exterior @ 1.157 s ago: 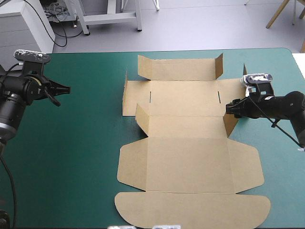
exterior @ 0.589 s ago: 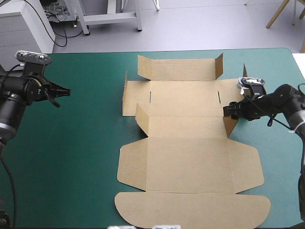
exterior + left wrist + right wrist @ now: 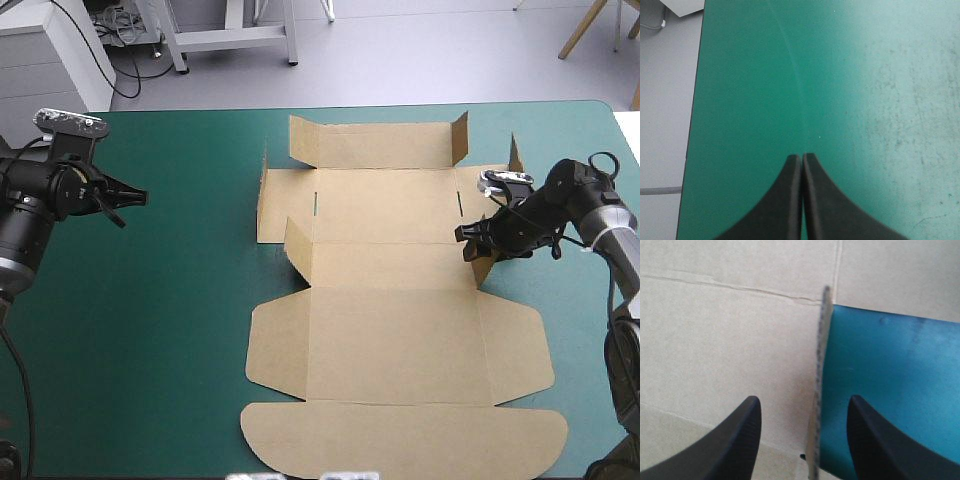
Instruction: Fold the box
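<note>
Upright box flap (image 3: 819,360) inside right hand (image 3: 804,401)

A grey floor (image 3: 420,50) is stretching beyond the far edge of the teal-green counter (image 3: 180,300). A pale cabinet (image 3: 45,60) is standing off the far left corner, with black cables (image 3: 112,20) trailing beside it. A white metal frame (image 3: 235,38) is resting on the floor. Wooden legs (image 3: 585,28) are showing at far right. Soft, even light is falling.

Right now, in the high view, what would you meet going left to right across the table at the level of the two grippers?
The left gripper → bare teal-green cover → box → right gripper, open astride the box's raised side flap.
</note>
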